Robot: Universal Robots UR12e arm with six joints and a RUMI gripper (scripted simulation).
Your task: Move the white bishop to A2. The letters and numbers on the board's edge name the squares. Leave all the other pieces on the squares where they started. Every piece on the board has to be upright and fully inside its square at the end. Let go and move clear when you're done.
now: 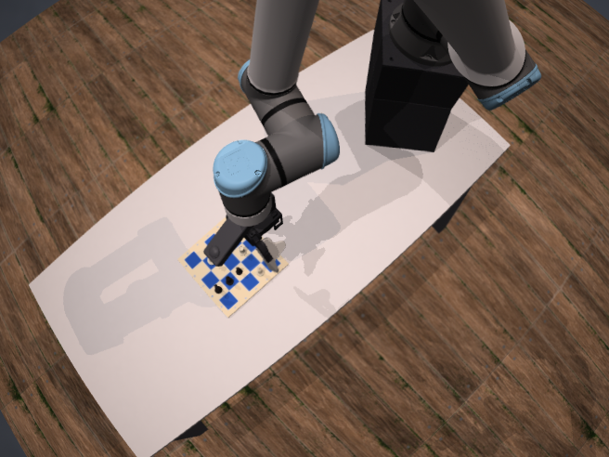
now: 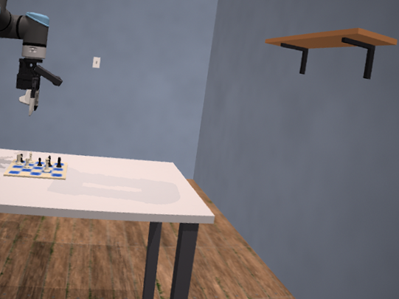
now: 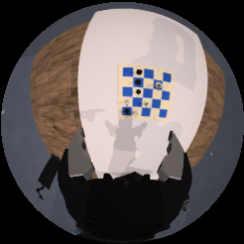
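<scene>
Blue-grey walls meet at a corner behind a white table (image 2: 114,188) that stands on a wooden plank floor (image 2: 54,258); a wooden shelf (image 2: 329,36) on black brackets hangs on the right-hand wall, far off to the side of the gripper, and a small white wall plate (image 2: 96,62) sits on the back wall at about the gripper's height. The arm (image 1: 280,123) reaches out from a black pedestal (image 1: 408,97) at the far end of the table.

The gripper (image 2: 32,106) hangs high in the air, pointing straight down, with its jaws spread fully apart and nothing between them. In the wrist view both fingers frame bare table top.

Well below the gripper, and almost directly under it, lies the small blue-and-cream chessboard (image 2: 34,175), flat on the table. Several white and black pieces stand on it, all seemingly upright. In the wrist view the board (image 3: 161,113) appears ahead of the fingertips, past the shadow of the arm. The pieces are too small in every view to tell which white one is the bishop, and the edge letters and numbers cannot be read, so neither its square nor A2 can be made out.
</scene>
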